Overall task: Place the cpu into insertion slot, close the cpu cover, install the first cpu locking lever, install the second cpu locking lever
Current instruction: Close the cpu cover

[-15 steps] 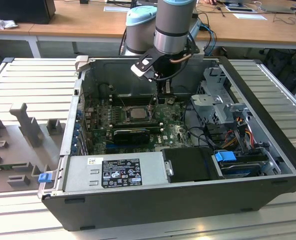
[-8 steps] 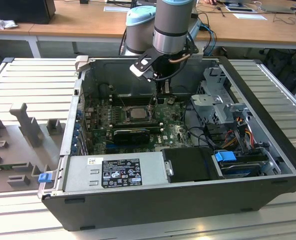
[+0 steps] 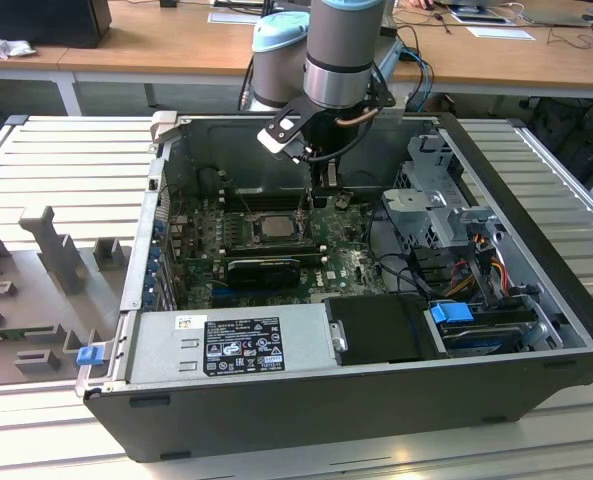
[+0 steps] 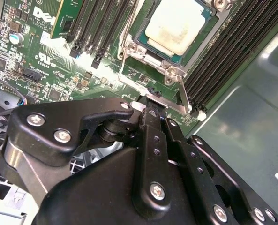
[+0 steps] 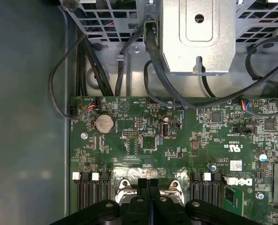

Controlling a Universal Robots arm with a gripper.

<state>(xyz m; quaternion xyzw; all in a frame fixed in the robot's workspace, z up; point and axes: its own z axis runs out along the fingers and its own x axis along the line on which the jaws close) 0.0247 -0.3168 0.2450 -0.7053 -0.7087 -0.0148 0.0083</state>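
The pincer (image 4: 150, 112) stands low inside the open computer case (image 3: 376, 400), its fingers pressed together, tips right at the free edge of the raised silvery cpu cover that stands at one side of the socket. I cannot tell whether the tips merely touch the cover or bear down on it. Just beyond them the cpu (image 4: 176, 26) lies seated in the insertion slot (image 3: 238, 238), pale top uncovered, the cpu cover (image 4: 131, 47) still standing open beside it. Long black memory slots (image 4: 218, 56) flank the socket on the green motherboard (image 5: 176, 140), and the case rests on a slatted table (image 3: 56, 150). The risk, as I judge it: the narrow tips could slip off the edge of the open cover, which is not locked down yet, or the tips could scrape the board and the nearby slot latches
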